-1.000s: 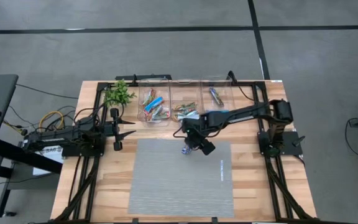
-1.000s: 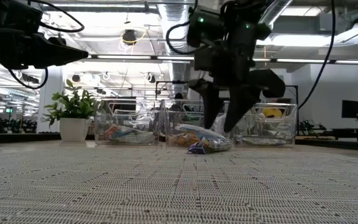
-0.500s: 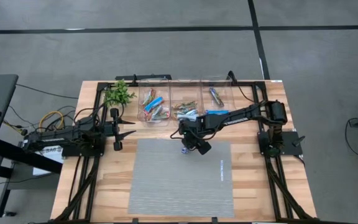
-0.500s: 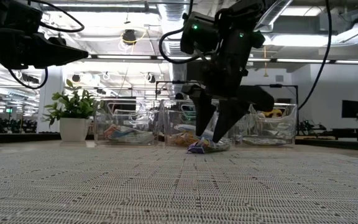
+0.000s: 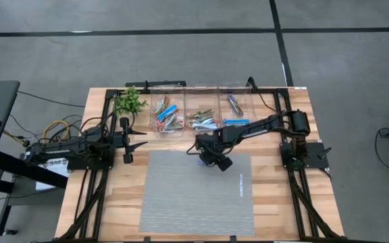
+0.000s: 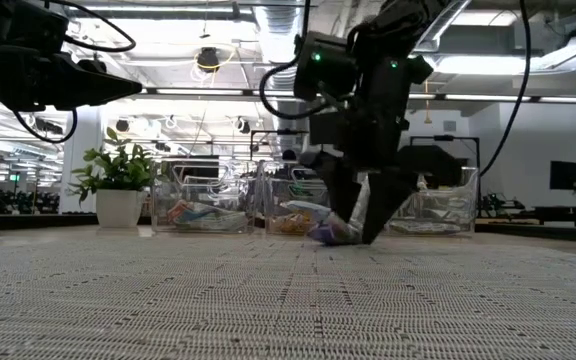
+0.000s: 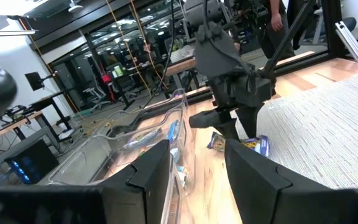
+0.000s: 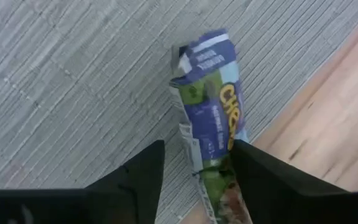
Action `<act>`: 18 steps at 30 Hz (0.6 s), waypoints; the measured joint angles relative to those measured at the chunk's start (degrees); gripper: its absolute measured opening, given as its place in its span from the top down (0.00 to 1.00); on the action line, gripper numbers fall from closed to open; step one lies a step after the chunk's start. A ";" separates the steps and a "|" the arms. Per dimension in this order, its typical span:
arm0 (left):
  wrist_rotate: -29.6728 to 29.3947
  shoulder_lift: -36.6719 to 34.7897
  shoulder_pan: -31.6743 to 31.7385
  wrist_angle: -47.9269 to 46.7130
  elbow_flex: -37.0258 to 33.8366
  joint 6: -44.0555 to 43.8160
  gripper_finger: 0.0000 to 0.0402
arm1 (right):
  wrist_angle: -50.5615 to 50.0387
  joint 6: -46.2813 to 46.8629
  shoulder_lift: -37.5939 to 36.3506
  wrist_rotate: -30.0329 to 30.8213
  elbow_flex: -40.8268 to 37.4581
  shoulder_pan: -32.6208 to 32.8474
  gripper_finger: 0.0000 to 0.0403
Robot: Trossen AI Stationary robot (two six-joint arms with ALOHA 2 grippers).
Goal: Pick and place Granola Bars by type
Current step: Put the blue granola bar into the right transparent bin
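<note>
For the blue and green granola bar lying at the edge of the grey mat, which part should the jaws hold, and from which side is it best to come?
Probably from straight above, closing across the narrow width near the middle. The granola bar lies flat, half on the grey mat and half on the wooden table, so its long sides are free. The right gripper already hangs over it with jaws open on either side. The crumpled ends would give a poorer hold.

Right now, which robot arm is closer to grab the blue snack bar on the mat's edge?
The right. Its gripper is down at the blue bar, open fingers either side. The left gripper waits far off by the plant.
</note>
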 joint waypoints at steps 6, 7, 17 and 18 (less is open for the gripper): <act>0.00 0.00 -0.01 0.00 -0.02 0.02 0.63 | 0.58 -0.03 -0.13 1.67 0.06 0.25 0.50; 0.00 0.00 0.00 0.00 -0.01 0.02 0.63 | 0.93 0.04 -0.13 2.72 0.06 0.25 0.50; 0.00 0.00 0.02 0.00 -0.02 0.02 0.63 | 1.22 2.68 -0.13 5.18 0.13 0.25 0.77; 0.00 0.00 0.00 0.00 -0.01 0.01 0.63 | 1.22 3.31 -0.13 5.19 0.15 0.25 0.81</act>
